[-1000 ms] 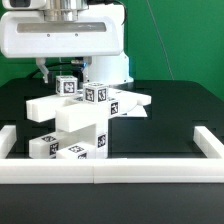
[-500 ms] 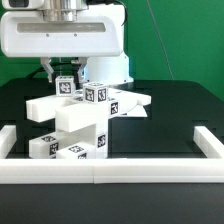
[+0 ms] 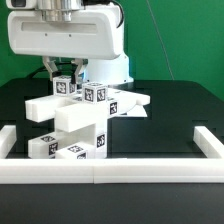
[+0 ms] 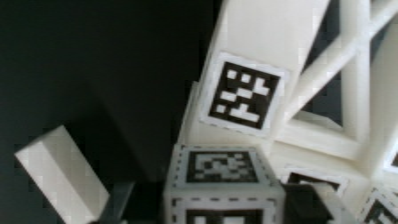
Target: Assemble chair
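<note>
Exterior view: chair [image 3: 80, 125], partly built, standing on black table [image 3: 175, 110] toward the exterior view's left, inside white border rail [image 3: 110, 172]. Long white bars stacked crosswise, the widest running roughly level from the exterior view's left to its right, a chunkier block rising upright through the middle; black-and-white tags facing the camera on most parts. Gripper [image 3: 66, 73] down from the white arm body, narrowed onto the topmost small tagged cube [image 3: 66, 86], fingers either side of it. Green backdrop behind, dark cable hanging at the exterior view's right. Rail closing off the near edge and both sides of the table.

Wrist view: close, blurred look down at the same cube [image 4: 238, 92], a tag on each visible face. More tagged blocks [image 4: 221, 165] just beyond, slanted white bars [image 4: 338, 70] crossing beside them. Dark table [image 4: 89, 70] beneath.
</note>
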`<state>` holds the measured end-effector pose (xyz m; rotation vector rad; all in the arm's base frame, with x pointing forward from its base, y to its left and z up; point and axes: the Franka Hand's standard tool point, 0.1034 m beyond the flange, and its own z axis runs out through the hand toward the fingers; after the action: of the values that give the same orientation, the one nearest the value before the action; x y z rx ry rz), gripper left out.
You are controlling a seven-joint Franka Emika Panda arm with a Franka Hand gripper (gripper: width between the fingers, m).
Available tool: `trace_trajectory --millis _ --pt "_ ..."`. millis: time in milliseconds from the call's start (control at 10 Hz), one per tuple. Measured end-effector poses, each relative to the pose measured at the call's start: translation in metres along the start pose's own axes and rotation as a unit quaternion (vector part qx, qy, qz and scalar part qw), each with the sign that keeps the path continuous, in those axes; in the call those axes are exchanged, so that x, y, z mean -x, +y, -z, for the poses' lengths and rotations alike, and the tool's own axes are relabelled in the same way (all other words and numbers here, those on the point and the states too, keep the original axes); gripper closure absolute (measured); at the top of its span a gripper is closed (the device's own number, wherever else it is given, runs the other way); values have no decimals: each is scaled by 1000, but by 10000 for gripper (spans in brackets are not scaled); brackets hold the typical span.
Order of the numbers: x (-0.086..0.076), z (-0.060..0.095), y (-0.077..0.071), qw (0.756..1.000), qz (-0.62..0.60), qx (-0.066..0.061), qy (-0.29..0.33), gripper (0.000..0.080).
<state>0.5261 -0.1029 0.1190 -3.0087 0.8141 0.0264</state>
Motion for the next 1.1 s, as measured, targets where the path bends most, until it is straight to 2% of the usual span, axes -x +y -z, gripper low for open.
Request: trace_trajectory --millis 600,900,1000,1100 --pt "1 0 -2 984 -177 0 0 515" --pt "1 -1 -3 960 -280 -2 -1 515" --pt "1 -1 -3 960 -279 -2 -1 402" --pt "1 -1 -3 966 -260 -2 -1 402"
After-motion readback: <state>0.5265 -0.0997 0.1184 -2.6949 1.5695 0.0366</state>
